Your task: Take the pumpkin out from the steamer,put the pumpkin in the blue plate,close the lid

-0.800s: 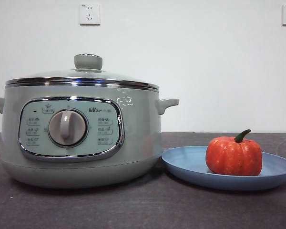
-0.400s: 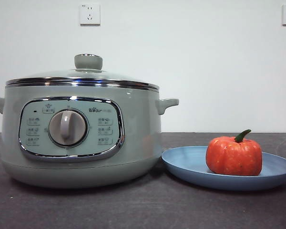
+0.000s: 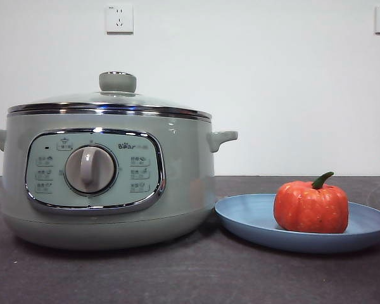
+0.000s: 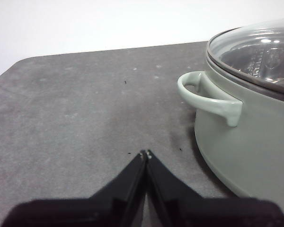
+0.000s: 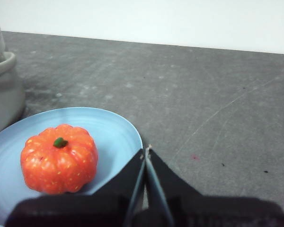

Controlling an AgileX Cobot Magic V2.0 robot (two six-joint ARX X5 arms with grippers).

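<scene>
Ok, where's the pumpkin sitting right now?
In the front view the pumpkin stands upright on the blue plate, right of the lidded steamer; the shut right gripper hangs beside the plate.

This looks like a bare test room or lab, not a lived-in kitchen. A dark grey surface (image 3: 190, 278) runs up to a plain white wall (image 3: 291, 88) with two power sockets (image 3: 119, 19), and black robot jaws show in both wrist views.

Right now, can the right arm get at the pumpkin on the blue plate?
Probably yes. The pumpkin sits uncovered on the blue plate, close by the shut right gripper, with nothing between; the jaws must open first.
</scene>
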